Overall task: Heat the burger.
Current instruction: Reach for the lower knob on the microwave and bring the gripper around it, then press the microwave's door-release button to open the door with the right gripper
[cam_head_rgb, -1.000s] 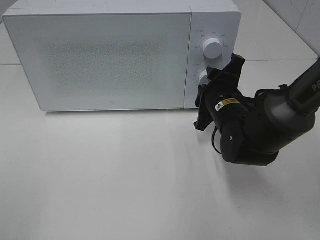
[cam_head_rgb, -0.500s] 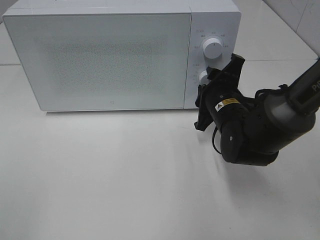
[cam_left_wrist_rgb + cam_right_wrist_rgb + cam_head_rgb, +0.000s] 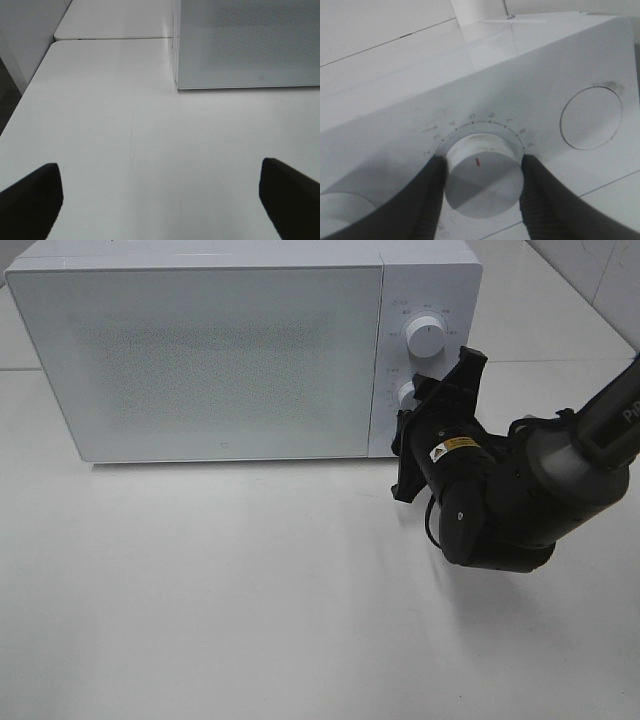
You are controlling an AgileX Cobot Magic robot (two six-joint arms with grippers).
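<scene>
The burger is out of view; the white microwave (image 3: pixel 220 360) stands with its door closed. My right gripper (image 3: pixel 415 398) is at the control panel, shut on the lower dial (image 3: pixel 407 392). In the right wrist view the gripper (image 3: pixel 482 187) has its dark fingers (image 3: pixel 427 200) pressed on both sides of that dial (image 3: pixel 482 172), whose red mark points toward the numbered scale. My left gripper (image 3: pixel 160 200) is open and empty above the bare table, with the microwave's left corner (image 3: pixel 240 50) ahead of it. The left arm does not show in the exterior view.
An upper dial (image 3: pixel 425 336) sits above the gripped one. A round button (image 3: pixel 591 117) is on the panel beside the gripped dial. The white table (image 3: pixel 200 590) extends in front of the microwave; its left edge (image 3: pixel 30 90) shows in the left wrist view.
</scene>
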